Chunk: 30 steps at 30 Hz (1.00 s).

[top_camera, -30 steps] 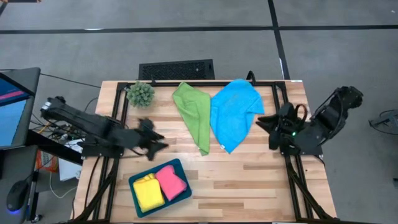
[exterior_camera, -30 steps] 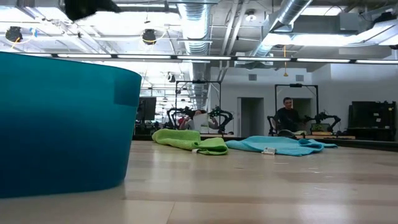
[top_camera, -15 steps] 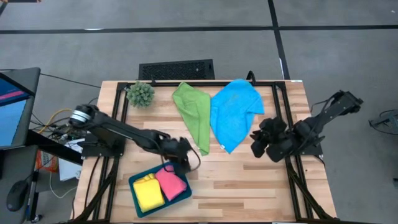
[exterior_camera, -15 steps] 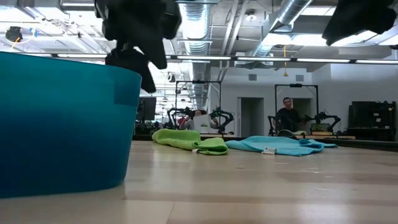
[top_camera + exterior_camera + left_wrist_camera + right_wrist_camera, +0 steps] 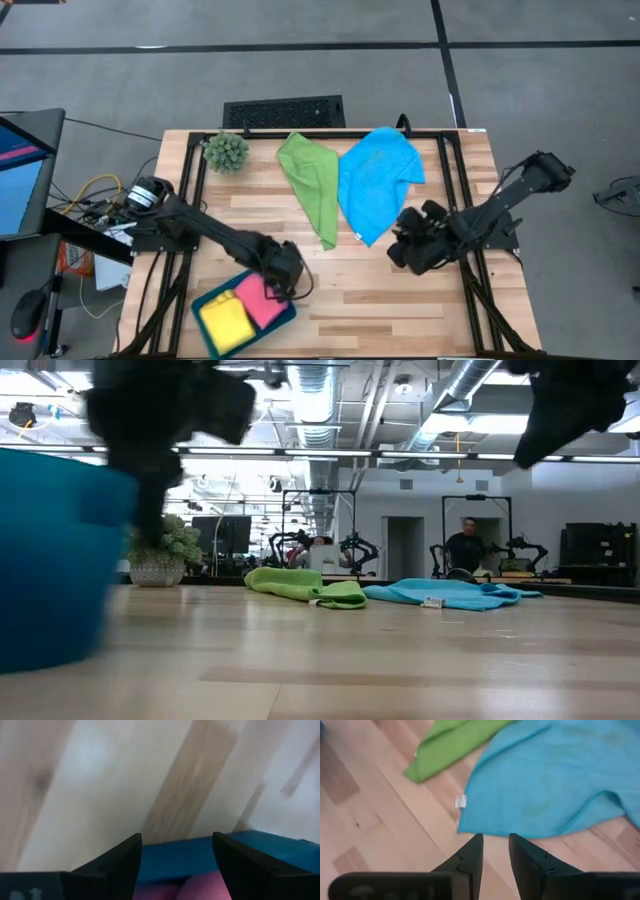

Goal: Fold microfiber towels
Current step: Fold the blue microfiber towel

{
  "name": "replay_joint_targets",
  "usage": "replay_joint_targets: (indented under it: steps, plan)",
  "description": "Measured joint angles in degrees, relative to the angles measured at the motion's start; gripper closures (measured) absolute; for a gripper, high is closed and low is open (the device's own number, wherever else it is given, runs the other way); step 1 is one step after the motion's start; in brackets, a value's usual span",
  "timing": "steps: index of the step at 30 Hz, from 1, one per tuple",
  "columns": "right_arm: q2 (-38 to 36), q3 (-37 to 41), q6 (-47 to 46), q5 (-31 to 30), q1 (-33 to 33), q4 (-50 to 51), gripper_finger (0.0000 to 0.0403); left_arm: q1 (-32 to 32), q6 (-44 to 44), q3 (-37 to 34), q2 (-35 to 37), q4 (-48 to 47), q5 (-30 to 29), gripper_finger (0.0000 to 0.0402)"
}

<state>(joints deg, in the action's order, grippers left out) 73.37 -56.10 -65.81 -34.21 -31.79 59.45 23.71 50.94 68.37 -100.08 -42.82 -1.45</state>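
A dark teal tray (image 5: 198, 303) near the table's front left holds a folded yellow towel (image 5: 225, 320) and a folded pink towel (image 5: 262, 300). My left gripper (image 5: 284, 284) points down at the tray's far right wall, open; in its wrist view the wall (image 5: 175, 857) shows between its fingers, with the pink towel (image 5: 200, 887) below. A green towel (image 5: 312, 185) and a blue towel (image 5: 375, 190) lie crumpled on the far half of the table. My right gripper (image 5: 400, 250) hangs above the bare wood just near of the blue towel (image 5: 545, 775), its fingers a little apart with nothing between them. My left gripper comes from above, slanting toward the near edge, at the tray's far right wall (image 5: 175, 857). The wall runs across the gap between its open fingers. Which finger surface meets the wall is hidden by the gripper itself. The tray stays flat on the table.
A small spiky green plant (image 5: 226, 150) in a pot stands at the far left corner. Black frame rails (image 5: 455, 190) run along both sides of the table. Bare wood lies between the tray and the two spread towels. People and other robot stations show in the room behind.
My left gripper has come down toward the near edge onto the tray's far right wall. The tray has slid toward the table's left and near edges and turned a little. My right gripper has sunk and gone left, toward the blue towel's near corner.
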Motion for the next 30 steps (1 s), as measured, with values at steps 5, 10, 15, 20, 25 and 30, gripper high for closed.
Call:
replay_joint_targets:
  steps: [5, 10, 15, 20, 25, 30]
  plan:
    - [4.9, 0.0, 5.8, 3.5, 2.2, -4.8, 0.0284, 2.6, 3.2, 0.0, 0.0, -1.9, -1.2, 0.0166]
    - [8.3, 0.0, 17.0, 10.5, 6.8, -12.8, 0.0279, 2.4, 4.9, 0.9, 3.5, -2.5, -1.9, 0.0166]
    - [11.6, 0.0, 25.0, 13.7, 11.5, -16.9, 0.0273, 0.1, 4.2, 2.8, 11.0, -2.0, -6.5, 0.0166]
    - [15.3, 2.0, 30.3, 19.0, 15.6, -23.6, 0.0265, -2.5, 3.7, 2.8, 18.2, 0.8, -9.8, 0.0166]
    - [16.1, 8.0, 31.8, 25.0, 18.5, -33.1, 0.0259, -4.2, 1.1, 2.8, 22.3, 3.8, -10.8, 0.0166]
    - [15.5, 12.4, 31.5, 25.7, 19.0, -38.8, 0.0254, -5.9, -0.9, 2.8, 23.2, 6.3, -10.3, 0.0166]
